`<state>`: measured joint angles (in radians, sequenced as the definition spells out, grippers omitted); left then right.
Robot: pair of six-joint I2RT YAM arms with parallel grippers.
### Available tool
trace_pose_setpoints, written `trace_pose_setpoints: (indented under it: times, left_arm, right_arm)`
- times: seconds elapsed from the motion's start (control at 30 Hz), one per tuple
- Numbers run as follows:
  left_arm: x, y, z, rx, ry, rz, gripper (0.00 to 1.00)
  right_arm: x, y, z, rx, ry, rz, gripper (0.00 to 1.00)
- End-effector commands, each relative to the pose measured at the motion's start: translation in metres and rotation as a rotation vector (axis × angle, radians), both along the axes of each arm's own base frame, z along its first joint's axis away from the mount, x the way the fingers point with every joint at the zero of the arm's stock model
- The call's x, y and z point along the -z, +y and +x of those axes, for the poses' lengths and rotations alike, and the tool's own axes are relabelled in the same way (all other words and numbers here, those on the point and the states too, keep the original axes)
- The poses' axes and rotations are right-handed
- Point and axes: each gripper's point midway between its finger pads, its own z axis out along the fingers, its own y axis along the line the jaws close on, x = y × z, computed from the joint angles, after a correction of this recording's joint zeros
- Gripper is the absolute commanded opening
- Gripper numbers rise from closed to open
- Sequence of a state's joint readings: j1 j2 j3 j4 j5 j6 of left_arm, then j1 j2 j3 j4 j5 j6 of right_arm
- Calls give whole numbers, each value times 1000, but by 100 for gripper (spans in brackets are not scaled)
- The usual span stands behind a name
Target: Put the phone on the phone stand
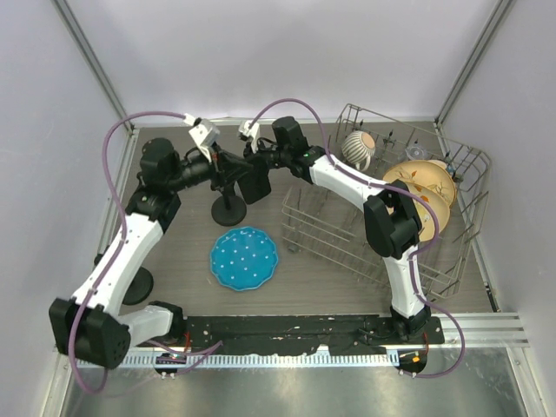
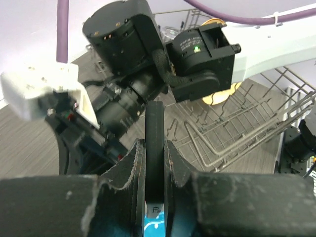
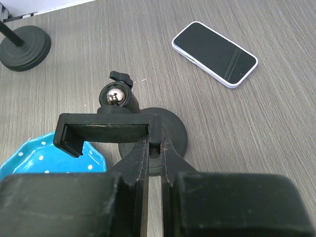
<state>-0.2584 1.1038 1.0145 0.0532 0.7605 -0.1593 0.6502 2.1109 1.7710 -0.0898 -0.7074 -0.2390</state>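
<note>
The phone point(image 3: 215, 54), black screen with a white rim, lies flat on the table beyond the phone stand; in the top view it is hidden under the left arm. The black phone stand point(image 1: 230, 208) has a round base point(image 3: 170, 133), a ball joint point(image 3: 116, 96) and a cradle point(image 1: 254, 186). My right gripper point(image 3: 154, 143) is shut on the cradle's end lip point(image 3: 157, 129) and also shows in the top view point(image 1: 258, 167). My left gripper point(image 2: 154, 148) is shut on the cradle's thin edge point(image 2: 154, 128) and also shows in the top view point(image 1: 224, 167).
A blue dotted plate point(image 1: 244, 258) lies just in front of the stand. A wire dish rack point(image 1: 382, 217) with a bowl and plates fills the right side. A second black round base with a pole point(image 3: 22, 47) stands at the left, near the left arm point(image 1: 139, 285).
</note>
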Motion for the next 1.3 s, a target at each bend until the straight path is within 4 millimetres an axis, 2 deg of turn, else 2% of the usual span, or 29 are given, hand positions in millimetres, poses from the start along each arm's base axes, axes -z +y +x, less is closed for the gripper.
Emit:
trace_pose_setpoints:
  times: [0.0,0.03,0.1,0.17,0.3,0.57,0.73,0.8,1.03,1.27]
  left_arm:
    - [-38,-18,2,180,-159,16,0]
    - [-29,-21,10,190,-141,24,0]
    - [-26,-22,17,196,-154,45,0]
    - [-9,-24,28,211,-125,89,0]
    - [10,-22,46,188,-98,163,0]
    - [33,-11,56,124,-165,206,0]
    - [37,-2,60,61,-229,200,0]
    - [45,-2,60,60,-218,195,0]
    - [37,4,57,25,-260,188,0]
    - [33,5,65,4,-276,157,0]
  right_arm:
    - [-17,4,-4,-84,-34,45,1]
    - [-17,3,-5,-90,-30,47,1]
    - [-19,2,-4,-94,-29,50,1]
    - [-19,1,-4,-98,-27,52,1]
    - [-17,-1,-2,-97,-24,52,1]
    - [-16,-6,-1,-103,-19,55,1]
    - [-15,-9,0,-108,-18,69,1]
    - [-14,-9,2,-110,-10,74,1]
    - [-10,-10,4,-110,-2,73,1]
    - [-11,-9,2,-123,0,78,1]
